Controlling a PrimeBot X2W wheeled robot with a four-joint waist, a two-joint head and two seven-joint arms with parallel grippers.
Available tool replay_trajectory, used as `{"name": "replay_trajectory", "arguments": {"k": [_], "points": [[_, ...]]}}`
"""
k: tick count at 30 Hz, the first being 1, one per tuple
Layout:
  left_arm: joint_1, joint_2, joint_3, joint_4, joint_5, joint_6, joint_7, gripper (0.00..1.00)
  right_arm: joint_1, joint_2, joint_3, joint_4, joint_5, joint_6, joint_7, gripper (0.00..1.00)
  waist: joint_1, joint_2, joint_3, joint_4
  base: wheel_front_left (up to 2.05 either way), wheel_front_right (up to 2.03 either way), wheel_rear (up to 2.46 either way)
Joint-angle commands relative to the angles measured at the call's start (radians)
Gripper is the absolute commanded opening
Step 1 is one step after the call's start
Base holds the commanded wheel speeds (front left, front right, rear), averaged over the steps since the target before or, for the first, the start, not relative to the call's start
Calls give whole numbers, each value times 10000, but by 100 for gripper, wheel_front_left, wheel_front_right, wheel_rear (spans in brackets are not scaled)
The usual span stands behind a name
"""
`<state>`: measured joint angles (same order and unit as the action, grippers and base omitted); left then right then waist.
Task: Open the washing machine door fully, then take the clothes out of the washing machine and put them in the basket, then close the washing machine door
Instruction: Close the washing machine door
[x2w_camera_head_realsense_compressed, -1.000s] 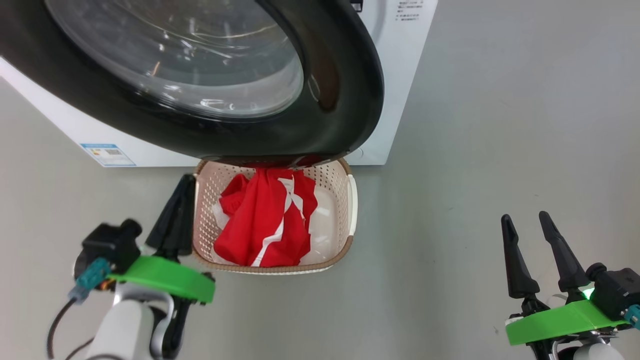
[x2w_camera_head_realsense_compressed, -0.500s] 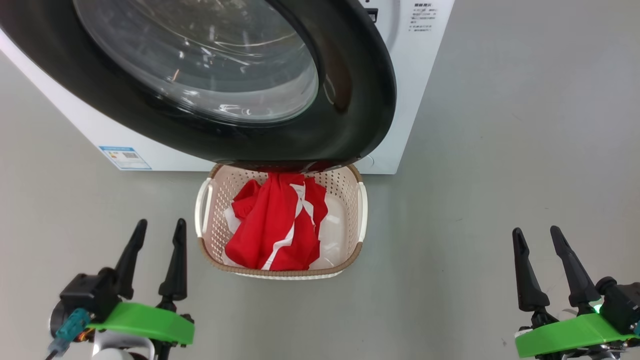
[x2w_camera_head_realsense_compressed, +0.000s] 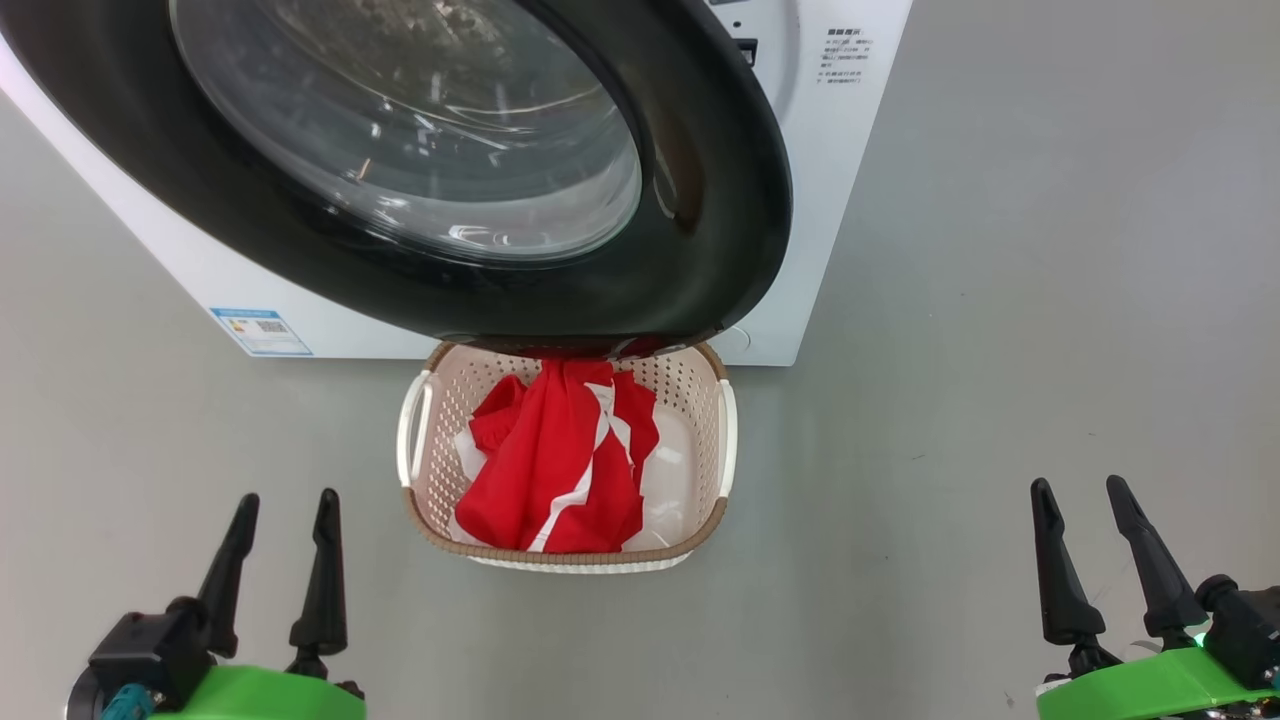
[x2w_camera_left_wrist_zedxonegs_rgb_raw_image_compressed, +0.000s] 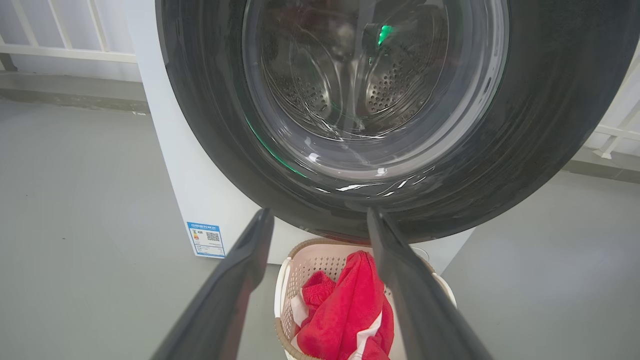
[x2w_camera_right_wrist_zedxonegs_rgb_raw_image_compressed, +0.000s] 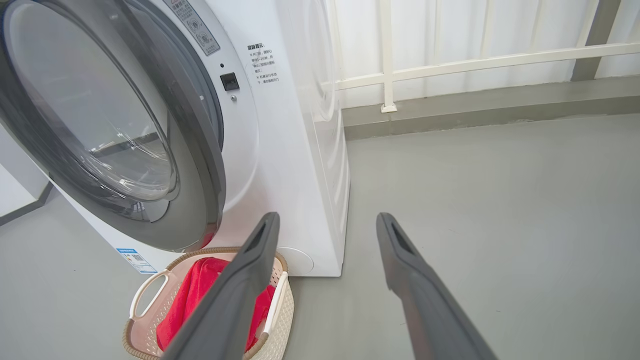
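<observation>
The washing machine door (x2w_camera_head_realsense_compressed: 720, 200), with its black rim and glass bowl, hangs close to the front of the white washing machine (x2w_camera_head_realsense_compressed: 830, 150); a dark latch hole shows just past its right edge. Red clothes (x2w_camera_head_realsense_compressed: 560, 460) with white stripes lie in the cream basket (x2w_camera_head_realsense_compressed: 440, 440) on the floor under the door's lower edge. My left gripper (x2w_camera_head_realsense_compressed: 288, 496) stands open at lower left, apart from the basket. My right gripper (x2w_camera_head_realsense_compressed: 1078, 482) is open at lower right, holding nothing. In the left wrist view, the left gripper (x2w_camera_left_wrist_zedxonegs_rgb_raw_image_compressed: 320, 212) faces the door (x2w_camera_left_wrist_zedxonegs_rgb_raw_image_compressed: 525, 125) above the clothes (x2w_camera_left_wrist_zedxonegs_rgb_raw_image_compressed: 345, 315). The right gripper (x2w_camera_right_wrist_zedxonegs_rgb_raw_image_compressed: 327, 215) points past the machine (x2w_camera_right_wrist_zedxonegs_rgb_raw_image_compressed: 290, 150).
Grey floor spreads around the machine. A blue label sticker (x2w_camera_head_realsense_compressed: 262, 330) sits low on the machine's front. A white railing (x2w_camera_right_wrist_zedxonegs_rgb_raw_image_compressed: 450, 65) and a low grey kerb run behind the machine. The basket's white handle (x2w_camera_right_wrist_zedxonegs_rgb_raw_image_compressed: 145, 290) faces my right side.
My left gripper went from shut beside the basket's left edge to open, and drew back to the lower left. The head camera shifted slightly. Clothes and basket stayed put.
</observation>
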<state>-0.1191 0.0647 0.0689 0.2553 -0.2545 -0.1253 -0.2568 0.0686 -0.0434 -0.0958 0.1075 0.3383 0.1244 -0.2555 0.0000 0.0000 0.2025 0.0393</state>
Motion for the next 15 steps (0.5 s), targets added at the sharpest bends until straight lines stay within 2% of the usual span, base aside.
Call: {"name": "replay_trajectory", "arguments": {"k": [1,15], "points": [[22,103,397,-311,114,-54,-49,100,-26,-109,162,-260,-111,63,-63,100,0,0,2,3,0,0,0],[115,-72,507,-500,223,-54,-49,100,-107,-96,247,-314,-104,63,-63,100,0,0,2,108,0,0,0]]}}
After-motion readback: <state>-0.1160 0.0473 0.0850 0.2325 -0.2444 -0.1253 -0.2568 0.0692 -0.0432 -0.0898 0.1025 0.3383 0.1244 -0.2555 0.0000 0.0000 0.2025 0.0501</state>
